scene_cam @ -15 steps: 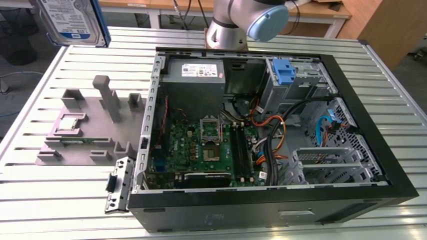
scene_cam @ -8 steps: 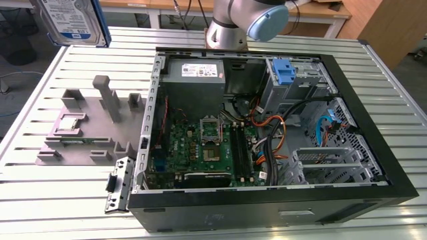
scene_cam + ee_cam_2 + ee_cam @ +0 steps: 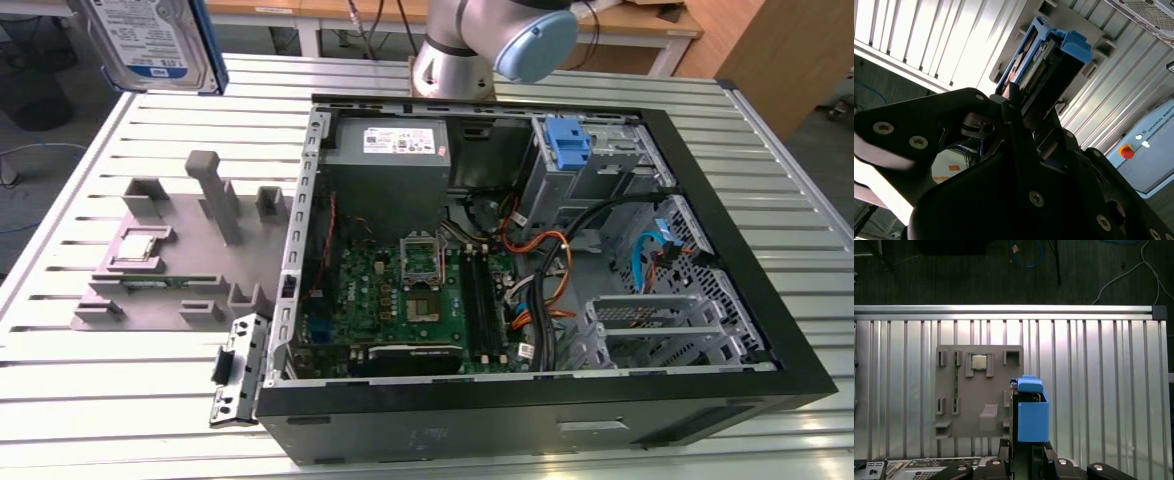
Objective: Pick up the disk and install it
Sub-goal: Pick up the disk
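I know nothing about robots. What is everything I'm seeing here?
disk: one, silver with blue carrier, held aloft at the exterior view's left.
computer case: one, black, open, on the table.
power supply: one, grey, inside the case.
bracket: one, blue, inside the case.
fixture: one, grey, beside the case.
chip: one, silver, on the fixture.
table: one, silver, slatted.
arm: one, grey and blue.
gripper: one, black, shut on the disk.
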Robot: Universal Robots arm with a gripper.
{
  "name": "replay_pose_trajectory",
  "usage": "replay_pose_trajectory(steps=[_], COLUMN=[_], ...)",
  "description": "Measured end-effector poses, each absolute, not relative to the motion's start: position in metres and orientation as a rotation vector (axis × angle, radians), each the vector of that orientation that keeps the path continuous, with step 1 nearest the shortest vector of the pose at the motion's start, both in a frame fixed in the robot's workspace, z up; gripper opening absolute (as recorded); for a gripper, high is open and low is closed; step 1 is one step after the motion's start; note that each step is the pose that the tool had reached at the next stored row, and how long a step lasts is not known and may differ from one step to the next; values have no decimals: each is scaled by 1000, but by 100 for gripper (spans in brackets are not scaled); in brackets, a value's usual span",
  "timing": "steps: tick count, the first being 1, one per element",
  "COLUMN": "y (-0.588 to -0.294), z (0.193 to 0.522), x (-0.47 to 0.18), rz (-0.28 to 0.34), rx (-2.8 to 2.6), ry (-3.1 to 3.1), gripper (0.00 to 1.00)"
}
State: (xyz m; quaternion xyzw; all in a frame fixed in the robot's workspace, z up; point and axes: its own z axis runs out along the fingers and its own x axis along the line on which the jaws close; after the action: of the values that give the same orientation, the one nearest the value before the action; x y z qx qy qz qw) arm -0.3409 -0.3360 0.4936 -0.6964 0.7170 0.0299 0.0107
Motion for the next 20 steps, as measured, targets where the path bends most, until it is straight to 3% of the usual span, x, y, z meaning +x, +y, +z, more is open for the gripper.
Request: replay_pose_trajectory(steps=[20], y=[-337], z=[494], x=[-305], rz=[93], rx=[-2173], ry=[2237], gripper=[35])
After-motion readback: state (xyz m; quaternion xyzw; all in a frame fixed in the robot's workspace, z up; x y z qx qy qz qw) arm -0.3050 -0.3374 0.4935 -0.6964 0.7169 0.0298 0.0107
